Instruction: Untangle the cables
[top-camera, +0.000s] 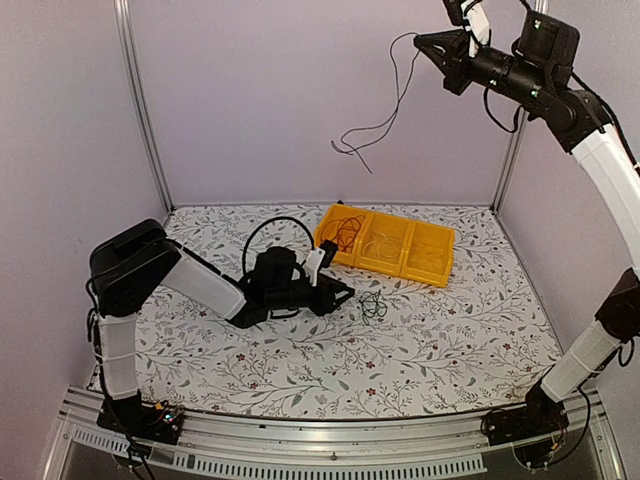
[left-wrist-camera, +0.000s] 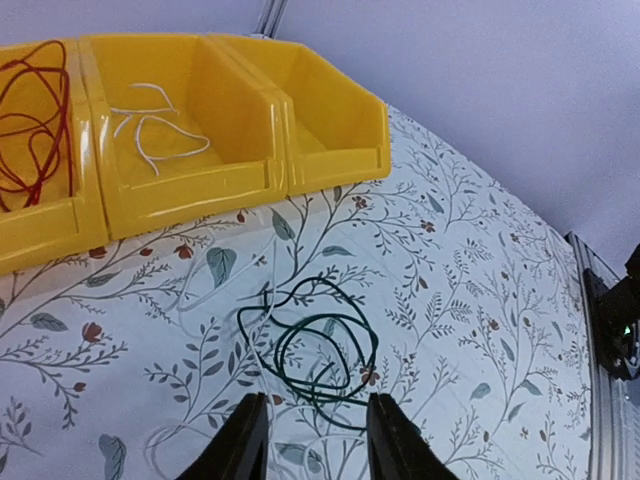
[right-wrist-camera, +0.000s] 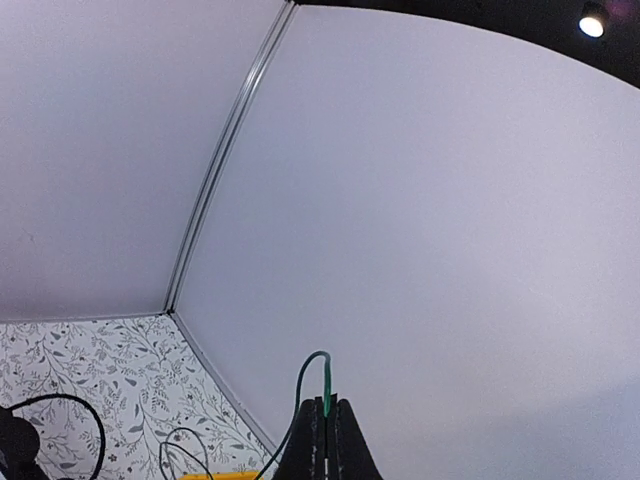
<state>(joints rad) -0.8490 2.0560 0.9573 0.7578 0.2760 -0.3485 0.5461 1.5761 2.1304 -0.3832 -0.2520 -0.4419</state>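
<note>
My right gripper (top-camera: 420, 42) is raised high at the back right and shut on a dark green cable (top-camera: 392, 110), which hangs free in the air in front of the back wall. In the right wrist view the cable (right-wrist-camera: 322, 375) loops out of the closed gripper (right-wrist-camera: 325, 402). My left gripper (top-camera: 345, 293) is open and low over the table. Just ahead of it lies a coiled dark green cable (top-camera: 373, 306). In the left wrist view the coil (left-wrist-camera: 374, 349) lies just beyond the open gripper (left-wrist-camera: 315, 405). A thin white wire (left-wrist-camera: 212, 283) lies beside it.
A yellow three-compartment tray (top-camera: 440, 270) stands behind the coil. A red cable (left-wrist-camera: 30, 130) lies in its left bin and a white cable (left-wrist-camera: 150, 135) in the middle bin. The tray's front wall (left-wrist-camera: 330, 170) is close to the coil. Walls enclose the floral cloth.
</note>
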